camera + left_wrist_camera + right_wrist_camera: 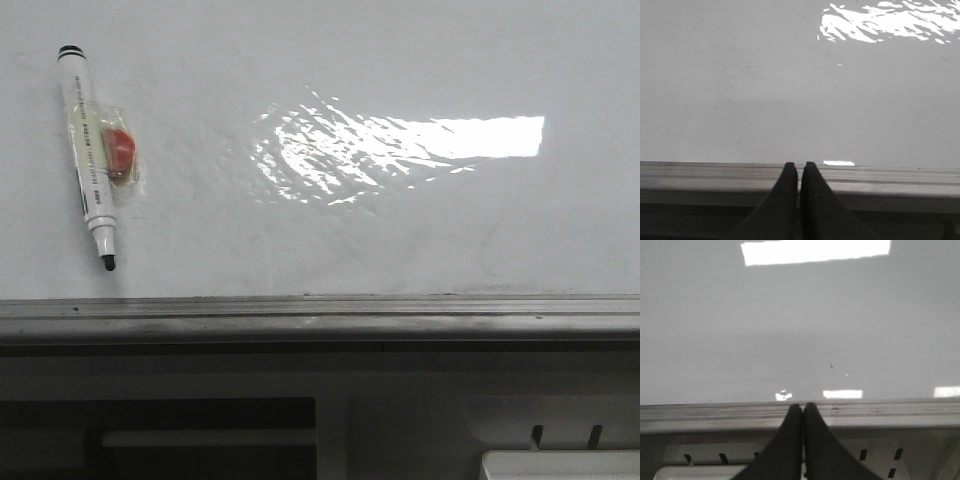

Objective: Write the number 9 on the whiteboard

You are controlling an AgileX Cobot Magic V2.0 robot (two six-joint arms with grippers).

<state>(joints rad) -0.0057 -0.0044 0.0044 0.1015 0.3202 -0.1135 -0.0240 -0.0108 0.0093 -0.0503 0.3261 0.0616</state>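
Note:
The whiteboard [400,230] is glossy white with faint smudges and a bright glare patch. No number 9 shows on it. An uncapped black-tipped white marker [87,155] lies on it at the far left, tip toward the near edge, with a red piece [120,150] taped to its barrel. Neither gripper shows in the front view. My left gripper [799,166] is shut and empty, its tips over the board's grey edge strip [715,172]. My right gripper [802,407] is shut and empty over the same strip [890,410].
The grey metal strip [320,315] runs along the board's near edge. Below it are a dark recess [160,430] and a white slotted object [560,465], which also shows in the right wrist view [705,460].

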